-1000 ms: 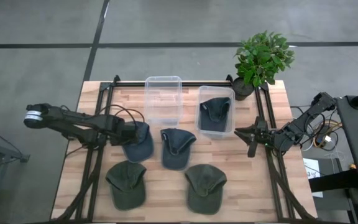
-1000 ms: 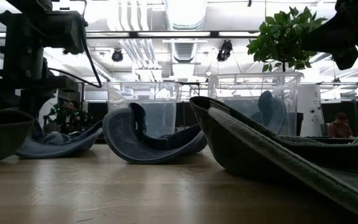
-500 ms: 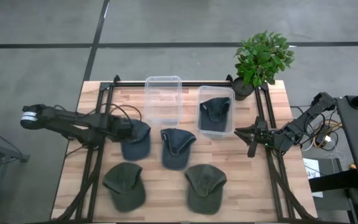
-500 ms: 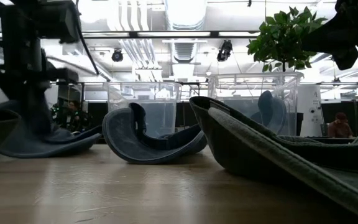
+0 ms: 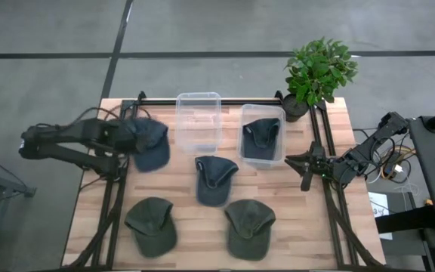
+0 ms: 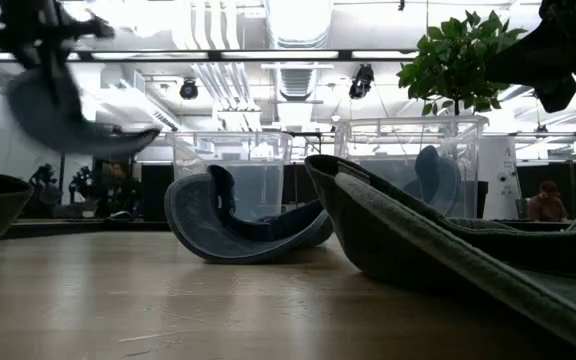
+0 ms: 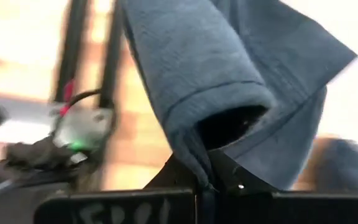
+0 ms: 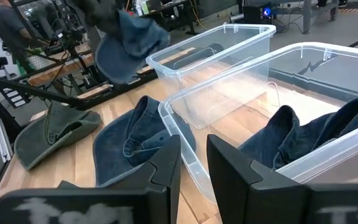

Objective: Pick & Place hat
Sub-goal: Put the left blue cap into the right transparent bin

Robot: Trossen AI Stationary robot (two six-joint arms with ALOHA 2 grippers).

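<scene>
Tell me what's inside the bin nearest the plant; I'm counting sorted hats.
One blue hat lies crumpled in that clear bin. Anything beneath it is covered, though only one shows.

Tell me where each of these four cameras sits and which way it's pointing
High view: overhead, facing straight down; both arms show, left gripper lifting a blue hat.
Low view: at tabletop height, facing level across the table; the lifted blue hat hangs upper left.
Left wrist view: on the left arm, facing the gripped blue hat.
Right wrist view: on the right arm, facing two clear bins past its own fingers.
All four show the blue hat.
</scene>
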